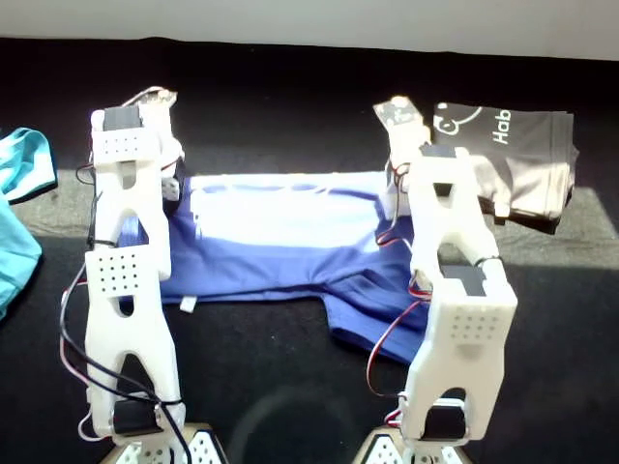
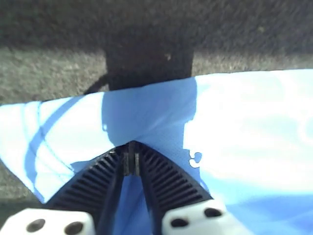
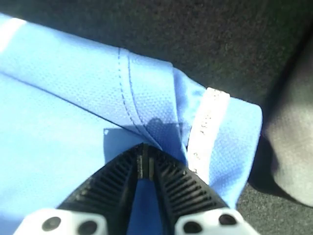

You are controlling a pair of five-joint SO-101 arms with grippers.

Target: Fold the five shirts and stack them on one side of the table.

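The bench (image 1: pixel 290 387) bore three shirts: blue shirt (image 1: pixel 280 242) spread centrally, black shirt (image 1: pixel 513 155) folded far right, teal shirt (image 1: pixel 19 193) at left. Left end effector (image 2: pixel 131 152) and right end effector (image 3: pixel 145 154) each pinched the blue shirt.

Dark, felt-like desk (image 1: pixel 280 377) seen from above. A pale strip (image 1: pixel 309 17) borders its far edge. A broad band of sunlight (image 1: pixel 592 230) crosses the desk's middle, and the near and far parts lie in shade.
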